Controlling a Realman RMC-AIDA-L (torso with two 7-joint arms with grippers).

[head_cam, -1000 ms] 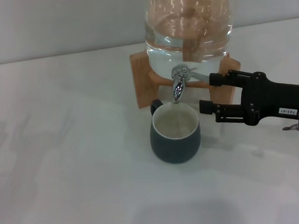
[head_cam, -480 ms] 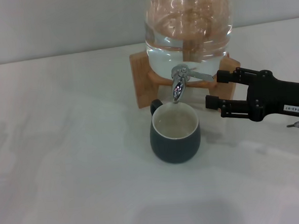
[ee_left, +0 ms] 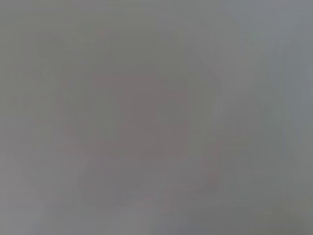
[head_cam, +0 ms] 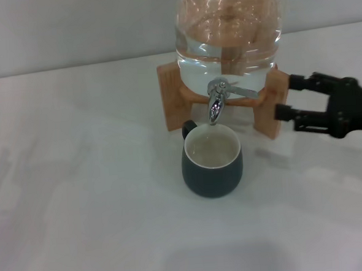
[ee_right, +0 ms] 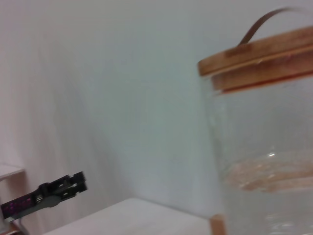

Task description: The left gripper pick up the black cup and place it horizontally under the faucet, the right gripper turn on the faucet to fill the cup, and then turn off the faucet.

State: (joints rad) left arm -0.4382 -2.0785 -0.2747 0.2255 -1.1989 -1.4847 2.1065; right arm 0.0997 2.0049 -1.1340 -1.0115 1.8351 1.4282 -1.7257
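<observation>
Black rounded cup (head_cam: 211, 162) upright beneath chrome faucet (head_cam: 217, 100) spout, at table centre. Right black gripper (head_cam: 283, 98) at 3 o'clock of faucet, fingers parted, holding nothing, beside wooden stand (head_cam: 169, 99).

Table (head_cam: 80, 197): white, faintly mottled top, matte, spanning the whole head view; soft pale reflections toward the near edge. A corner of the same white top (ee_right: 132, 218) shows in the right wrist view.

Wall (head_cam: 70, 31): plain light grey, unmarked, meeting the table's far edge along a straight line. In the right wrist view it (ee_right: 122, 88) is equally bare.

Light: even, diffuse, casting soft shadows only.

Left wrist view: uniform grey blur; nothing can be told.
</observation>
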